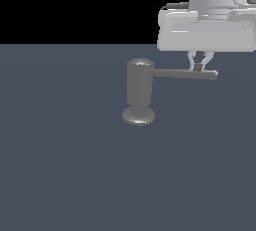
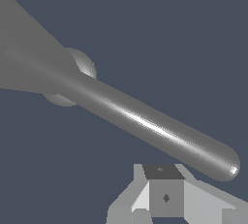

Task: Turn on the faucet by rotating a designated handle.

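The faucet (image 1: 139,91) is a glossy grey upright cylinder on a round disc foot, standing on the dark floor. Its handle (image 1: 185,74), a thin straight rod, sticks out sideways from the top toward the exterior view's right. My gripper (image 1: 198,67) hangs just above the handle near its rounded tip, fingers pressed together and shut with nothing between them. In the wrist view the handle (image 2: 155,126) runs diagonally past the closed fingertips of the gripper (image 2: 164,191), beside them, not between them. The faucet (image 2: 24,58) body fills one corner.
A flat dark grey-blue floor (image 1: 75,165) spreads around the faucet. The pale arm and hand housing (image 1: 207,25) sit over the handle's outer end. No other objects show.
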{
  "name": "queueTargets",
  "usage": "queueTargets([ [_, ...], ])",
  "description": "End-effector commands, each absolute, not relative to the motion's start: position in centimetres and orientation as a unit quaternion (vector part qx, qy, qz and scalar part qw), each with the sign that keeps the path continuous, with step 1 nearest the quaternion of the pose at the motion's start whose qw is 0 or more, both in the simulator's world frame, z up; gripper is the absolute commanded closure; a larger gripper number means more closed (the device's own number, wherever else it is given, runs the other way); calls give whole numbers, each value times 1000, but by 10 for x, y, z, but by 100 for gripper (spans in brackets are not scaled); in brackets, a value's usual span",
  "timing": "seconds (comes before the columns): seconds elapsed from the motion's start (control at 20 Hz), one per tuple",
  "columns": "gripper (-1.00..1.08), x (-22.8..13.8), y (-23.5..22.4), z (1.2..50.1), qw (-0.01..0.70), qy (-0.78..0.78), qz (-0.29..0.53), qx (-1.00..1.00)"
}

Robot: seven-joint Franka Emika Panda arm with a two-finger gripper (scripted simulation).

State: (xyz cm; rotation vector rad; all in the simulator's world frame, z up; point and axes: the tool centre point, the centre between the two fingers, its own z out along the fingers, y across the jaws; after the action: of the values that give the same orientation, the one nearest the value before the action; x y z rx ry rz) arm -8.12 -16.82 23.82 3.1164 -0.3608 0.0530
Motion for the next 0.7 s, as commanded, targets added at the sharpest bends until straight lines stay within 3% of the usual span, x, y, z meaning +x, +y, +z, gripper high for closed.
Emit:
queueTargets([
  [0.0,108,-77,-175,230,1,-114,10,993],
  [0.65,108,-52,-213,225,1,-118,4,993],
])
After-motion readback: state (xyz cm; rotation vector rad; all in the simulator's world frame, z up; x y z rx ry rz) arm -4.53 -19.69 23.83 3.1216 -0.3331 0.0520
